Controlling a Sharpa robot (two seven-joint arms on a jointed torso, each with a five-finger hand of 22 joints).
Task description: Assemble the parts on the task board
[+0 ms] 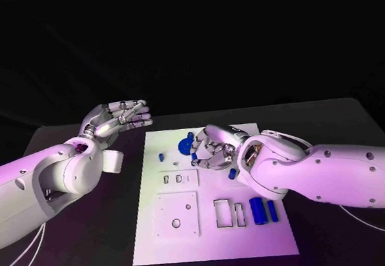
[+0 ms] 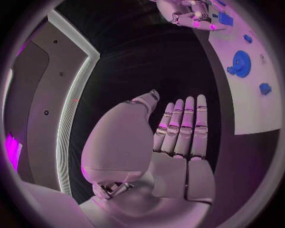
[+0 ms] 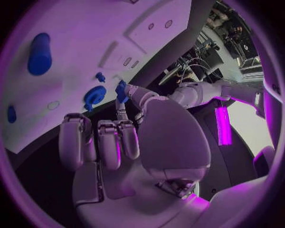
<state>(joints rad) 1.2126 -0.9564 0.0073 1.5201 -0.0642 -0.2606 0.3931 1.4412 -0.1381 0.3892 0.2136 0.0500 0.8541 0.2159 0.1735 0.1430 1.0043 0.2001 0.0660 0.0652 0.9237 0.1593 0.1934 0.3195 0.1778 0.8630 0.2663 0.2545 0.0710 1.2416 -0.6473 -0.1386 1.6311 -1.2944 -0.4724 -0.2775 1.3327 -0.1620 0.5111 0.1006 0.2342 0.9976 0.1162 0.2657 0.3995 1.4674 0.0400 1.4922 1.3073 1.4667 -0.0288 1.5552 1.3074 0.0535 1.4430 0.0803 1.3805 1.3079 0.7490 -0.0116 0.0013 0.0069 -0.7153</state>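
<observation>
Between right hand's fingers (image 3: 121, 111), upright blue part (image 3: 121, 90)

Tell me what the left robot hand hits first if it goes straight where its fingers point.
Probably the right robot hand, straight beyond the left robot hand's fingertips in the left wrist view; only the black backdrop shows between. Depth is unclear.

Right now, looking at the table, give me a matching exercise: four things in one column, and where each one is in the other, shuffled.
Things:
1. left robot hand
2. right robot hand
3. blue cylinders
4. round blue part

Places:
A. lying side by side on the task board's right side, nearer the robot
B. over the board, pinching a small blue part
C. beyond the board's left edge, holding nothing
D. on the board's far end

Pairs: 1-C, 2-B, 3-A, 4-D
</observation>
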